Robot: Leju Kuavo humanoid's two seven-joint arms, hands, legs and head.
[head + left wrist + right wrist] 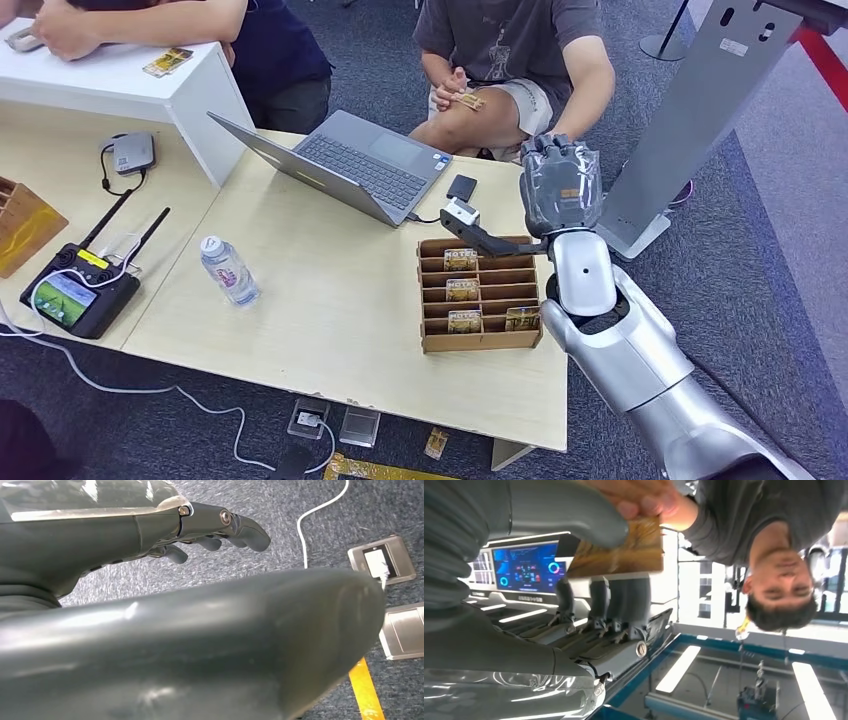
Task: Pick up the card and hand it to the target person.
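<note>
On the left of the pale wooden table [330,300] are a black handheld controller with a small screen and two antennas [78,290] and a clear plastic water bottle [229,270], standing upright. Mid-table an open grey laptop [350,165] faces the seated person in a grey T-shirt [510,50]. Right of it, a brown slotted wooden card rack [480,295] keeps several cards upright, within reach of the right arm. The robot's right hand [561,188] is raised past the table's far edge towards that person. Its thumb and fingers [619,600] grip a golden-brown card [616,550], and the person's fingers [644,497] already touch it, so the handover looks under way. The left hand [210,527] hangs over grey carpet, fingers loosely apart, holding nothing.
</note>
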